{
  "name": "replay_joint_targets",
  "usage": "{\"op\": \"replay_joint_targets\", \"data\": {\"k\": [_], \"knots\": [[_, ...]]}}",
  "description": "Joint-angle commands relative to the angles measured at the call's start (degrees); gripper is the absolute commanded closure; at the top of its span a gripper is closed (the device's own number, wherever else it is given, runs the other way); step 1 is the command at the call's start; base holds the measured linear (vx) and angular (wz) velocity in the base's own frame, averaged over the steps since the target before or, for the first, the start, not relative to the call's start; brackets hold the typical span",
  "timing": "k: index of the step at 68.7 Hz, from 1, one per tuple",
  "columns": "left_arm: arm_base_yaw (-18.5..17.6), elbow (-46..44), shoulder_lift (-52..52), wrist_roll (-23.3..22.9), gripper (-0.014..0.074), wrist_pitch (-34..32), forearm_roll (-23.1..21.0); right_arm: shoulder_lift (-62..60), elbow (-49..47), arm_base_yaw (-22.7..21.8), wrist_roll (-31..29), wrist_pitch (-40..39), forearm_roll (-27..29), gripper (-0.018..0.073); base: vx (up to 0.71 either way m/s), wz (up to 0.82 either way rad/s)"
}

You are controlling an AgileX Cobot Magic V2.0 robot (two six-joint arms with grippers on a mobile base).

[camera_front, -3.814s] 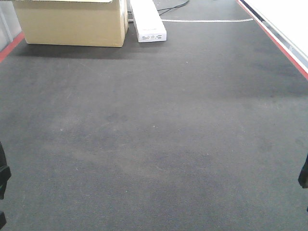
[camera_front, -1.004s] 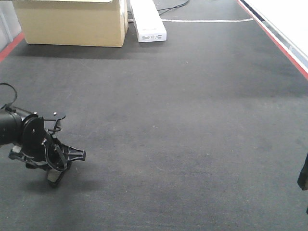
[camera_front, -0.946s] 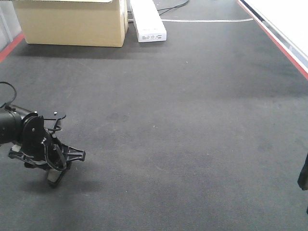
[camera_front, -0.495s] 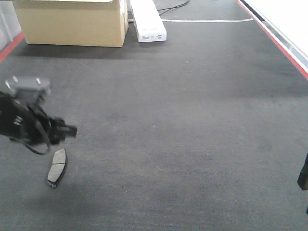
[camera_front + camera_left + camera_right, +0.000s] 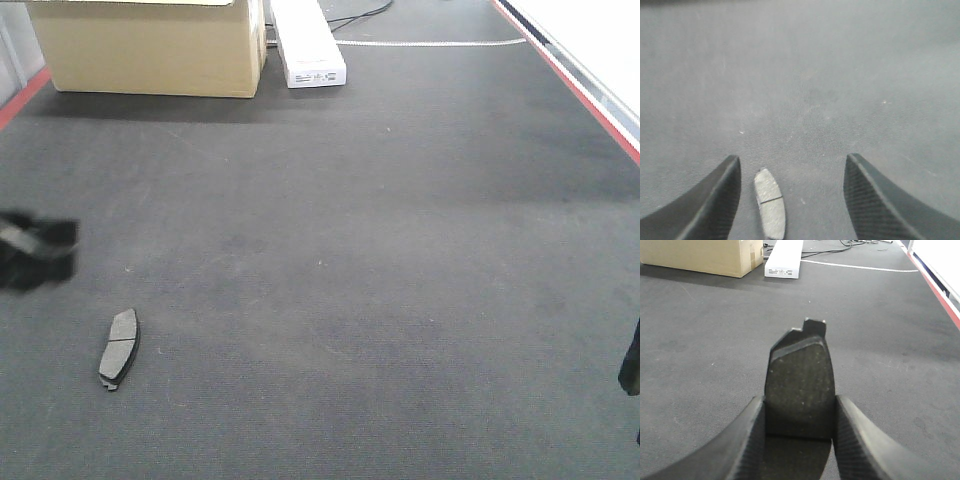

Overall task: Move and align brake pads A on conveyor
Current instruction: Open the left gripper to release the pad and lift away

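Note:
One dark grey brake pad [image 5: 119,349] lies flat on the conveyor [image 5: 400,250] at the near left, its groove across the middle. My left gripper [image 5: 32,251] is a blurred dark shape at the left edge, above and behind that pad. In the left wrist view it [image 5: 792,160] is open, and the pad [image 5: 770,202] lies on the belt below, close to the left finger [image 5: 715,200]. My right gripper [image 5: 800,401] is shut on a second brake pad [image 5: 800,375], held upright above the belt. Only a sliver of that gripper [image 5: 630,365] shows at the right edge.
A cardboard box [image 5: 150,45] and a long white box [image 5: 305,45] stand at the far end of the belt, with a cable behind them. Red edge strips [image 5: 575,85] run along both sides. A pale surface [image 5: 600,30] lies beyond the right strip.
My left gripper set the brake pad on the belt, opened, and rose away toward the left edge. The pad stays where it was laid. The right gripper has not moved.

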Motion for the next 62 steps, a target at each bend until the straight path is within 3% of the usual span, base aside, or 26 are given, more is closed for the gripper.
{"op": "replay_joint_targets", "data": {"k": [1, 16, 30, 44, 62], "knots": [[-0.2, 3.5, -6.2, 0.5, 0.0157, -6.5, 2.2, 0.3, -1.8, -0.1, -0.6, -5.1, 0.1, 0.0564, 0.0, 0.0], [-0.2, 14.5, -21.9, 2.6, 0.0157, -12.8, 2.5, 0.3, -1.8, -0.1, -0.6, -5.1, 0.1, 0.0564, 0.0, 0.0], [-0.2, 22.5, -33.3, 2.4, 0.0157, -14.5, 2.0, 0.3, -1.8, -0.1, -0.6, -5.1, 0.1, 0.0564, 0.0, 0.0], [-0.2, 27.5, -36.4, 2.4, 0.0157, -19.6, 1.9, 0.3, -1.8, -0.1, -0.6, -5.1, 0.1, 0.0564, 0.0, 0.0], [-0.2, 27.5, -36.4, 2.4, 0.0157, -19.9, 1.9, 0.3, -1.8, -0.1, -0.6, -5.1, 0.1, 0.0564, 0.0, 0.0]]}}
